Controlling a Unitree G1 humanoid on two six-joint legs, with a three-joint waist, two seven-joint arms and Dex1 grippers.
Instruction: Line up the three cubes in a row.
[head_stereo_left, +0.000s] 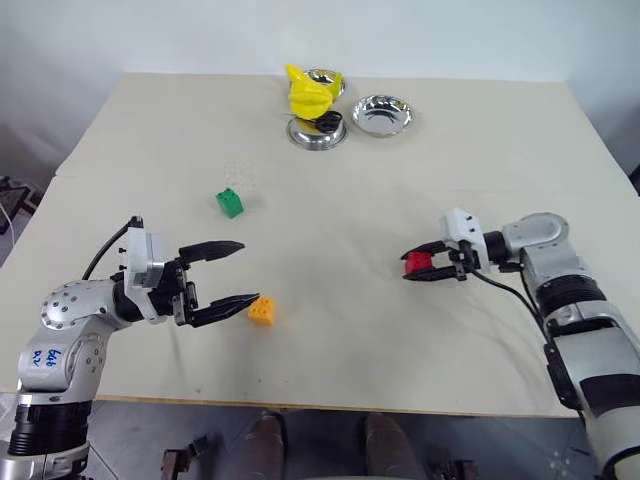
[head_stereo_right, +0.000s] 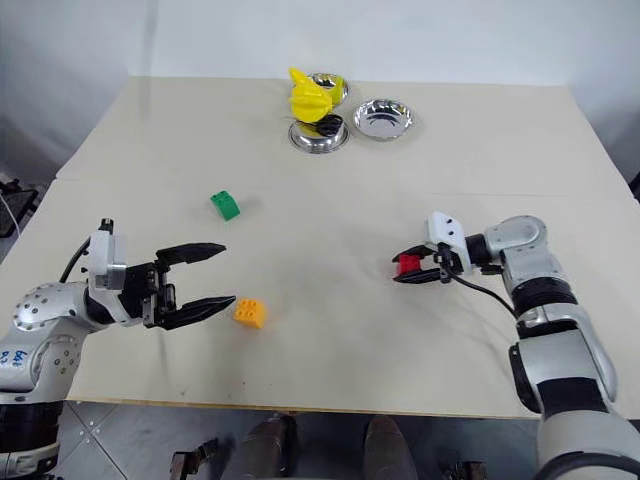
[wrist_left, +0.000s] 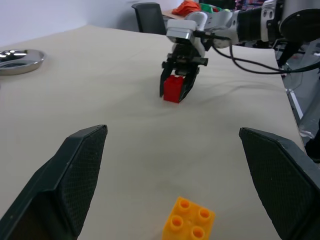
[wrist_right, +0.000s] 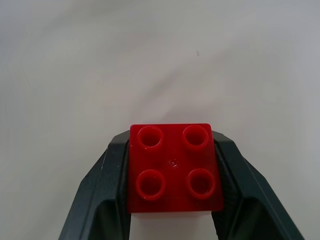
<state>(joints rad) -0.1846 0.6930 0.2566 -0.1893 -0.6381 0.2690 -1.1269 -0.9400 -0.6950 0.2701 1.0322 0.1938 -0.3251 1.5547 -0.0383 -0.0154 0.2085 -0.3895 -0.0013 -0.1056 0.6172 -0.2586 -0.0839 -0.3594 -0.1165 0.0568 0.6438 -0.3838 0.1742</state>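
My right gripper is shut on the red cube, down at the table surface at mid right; the right wrist view has the cube's studded top clamped between both fingers. The orange cube lies toward the front edge, just right of my left gripper, which stands open and level, pointing right, with nothing between its fingers. In the left wrist view the orange cube sits low between the open fingers, apart from both. The green cube rests alone at mid left of the table.
At the table's far side stand steel bowls and a yellow object over the left bowl. The beige table has wide bare room in the middle. Its front edge runs well below the orange cube.
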